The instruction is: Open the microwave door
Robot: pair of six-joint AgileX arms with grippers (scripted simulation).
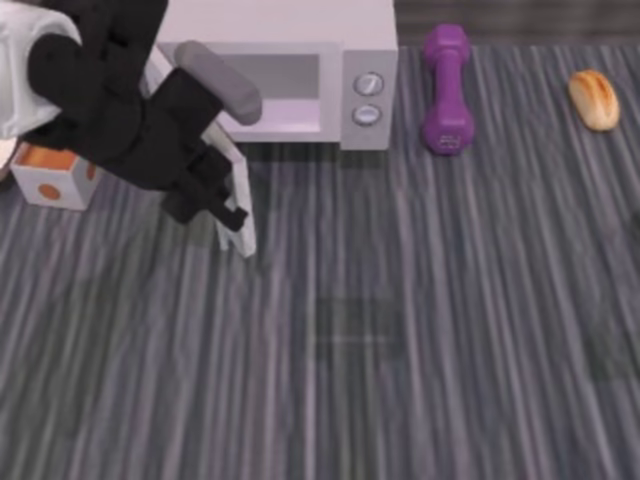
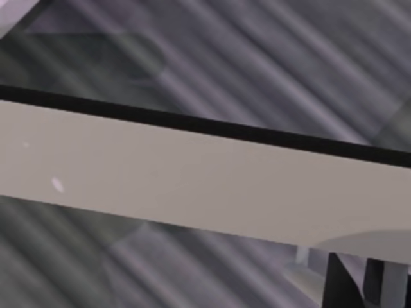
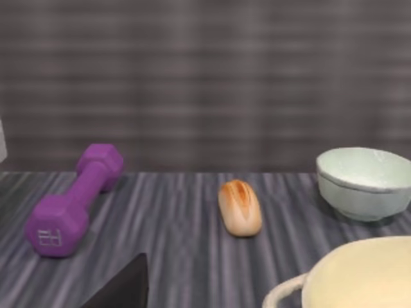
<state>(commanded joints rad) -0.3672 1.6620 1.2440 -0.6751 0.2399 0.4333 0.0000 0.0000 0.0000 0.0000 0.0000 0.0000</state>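
One microwave (image 1: pixel 300 40) at the table's far edge, left of centre, front facing the near side, long axis running left-right. Two silver knobs (image 1: pixel 368 98) on its right panel. One microwave door (image 1: pixel 243 205), swung out from the left side of the microwave; cavity is exposed. Door stands edge-on from above, its long edge running away from the front toward the near side.

Left gripper (image 1: pixel 225 205) is at the door's outer end, w/ fingers clenched on the microwave door. Right gripper isn't seen in top view; can't tell its state.

Others, one each: purple dumbbell (image 1: pixel 445 88) just right of microwave, bread roll (image 1: pixel 594 99) far right, white-orange cube (image 1: pixel 55 175) at left, pale bowl (image 3: pixel 363 183), cream pot (image 3: pixel 359 276).
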